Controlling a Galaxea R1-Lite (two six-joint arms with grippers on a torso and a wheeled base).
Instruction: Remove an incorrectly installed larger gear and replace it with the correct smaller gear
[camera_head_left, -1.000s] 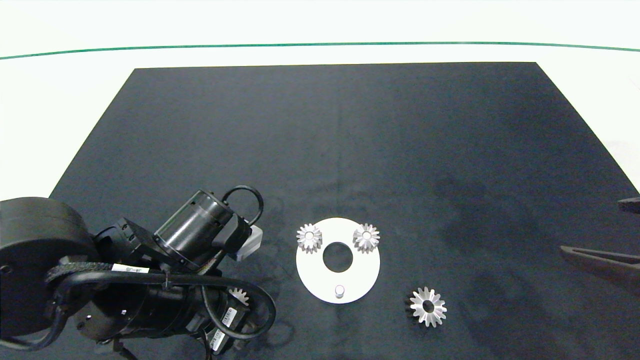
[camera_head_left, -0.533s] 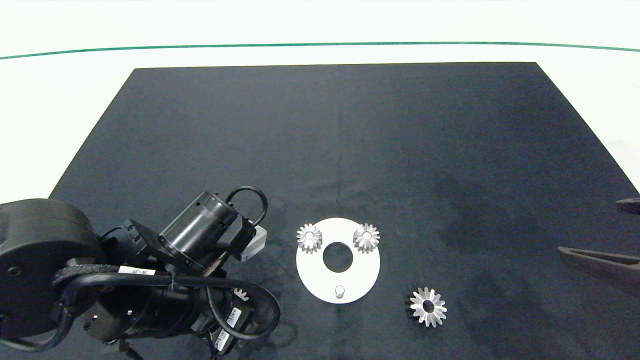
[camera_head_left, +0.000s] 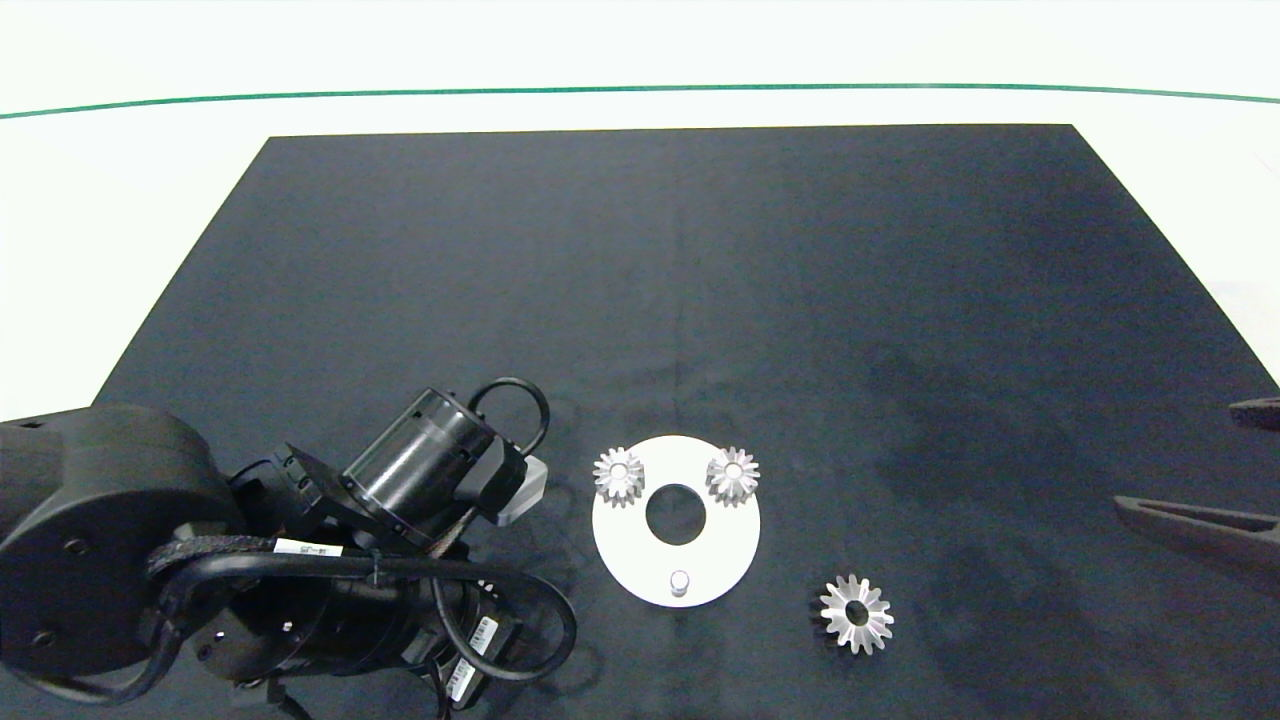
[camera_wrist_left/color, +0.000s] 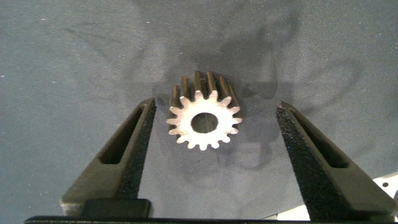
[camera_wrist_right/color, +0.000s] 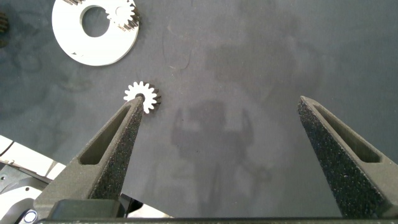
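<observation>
The smaller gear (camera_wrist_left/color: 204, 121), silver with short blunt teeth, lies flat on the dark mat between the fingers of my left gripper (camera_wrist_left/color: 214, 109), which is open and not touching it. In the head view the left arm (camera_head_left: 300, 580) hides this gear. The larger gear (camera_head_left: 856, 614), with long pointed teeth, lies on the mat to the right of the white round plate (camera_head_left: 640, 570). My right gripper (camera_wrist_right/color: 221, 102) hangs open at the right edge, apart from the larger gear (camera_wrist_right/color: 142, 96).
On the plate two small gears (camera_head_left: 618, 475) (camera_head_left: 732, 475) sit on pegs, and a third peg (camera_head_left: 680, 582) at the near side stands bare. The plate has a round centre hole. The black mat (camera_head_left: 680, 250) lies on a white table.
My left arm has shifted a little to the right, and the smaller gear, partly visible before in the head view, is now covered. The right arm has barely moved.
</observation>
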